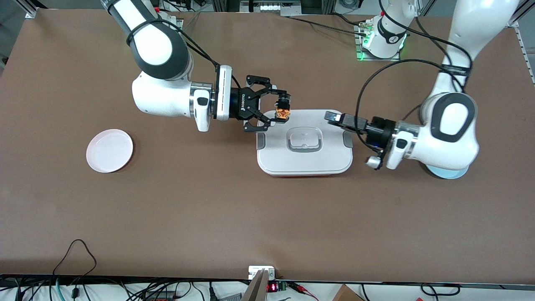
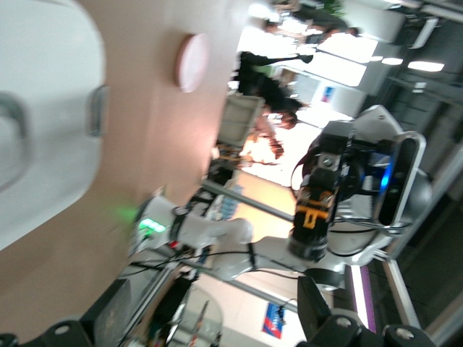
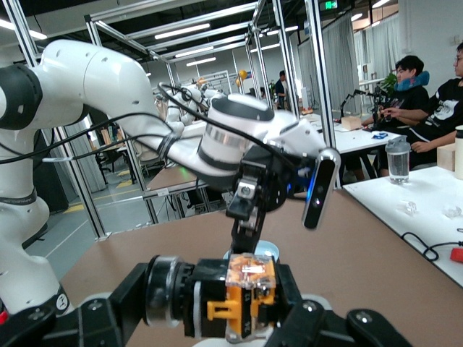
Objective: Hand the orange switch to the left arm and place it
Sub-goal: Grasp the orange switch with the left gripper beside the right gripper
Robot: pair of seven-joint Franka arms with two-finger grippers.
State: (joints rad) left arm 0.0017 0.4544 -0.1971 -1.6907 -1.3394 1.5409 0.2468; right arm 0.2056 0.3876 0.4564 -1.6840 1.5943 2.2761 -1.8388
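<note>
The orange switch (image 1: 282, 109) is a small black part with an orange piece. My right gripper (image 1: 280, 108) is shut on it and holds it in the air over the box's corner toward the right arm's end. The switch shows at the bottom middle of the right wrist view (image 3: 246, 296) and also in the left wrist view (image 2: 311, 217). The box (image 1: 305, 161) is a white lidded container with grey clips, mid-table. My left gripper (image 1: 333, 119) is open and empty over the box's end toward the left arm, pointing at the switch about half a box-width away. Both of its fingers (image 2: 315, 311) show in its own view.
A pink plate (image 1: 109, 150) lies toward the right arm's end of the table. A light blue plate (image 1: 447, 173) lies mostly hidden under the left arm's wrist. Cables hang along the table's near edge.
</note>
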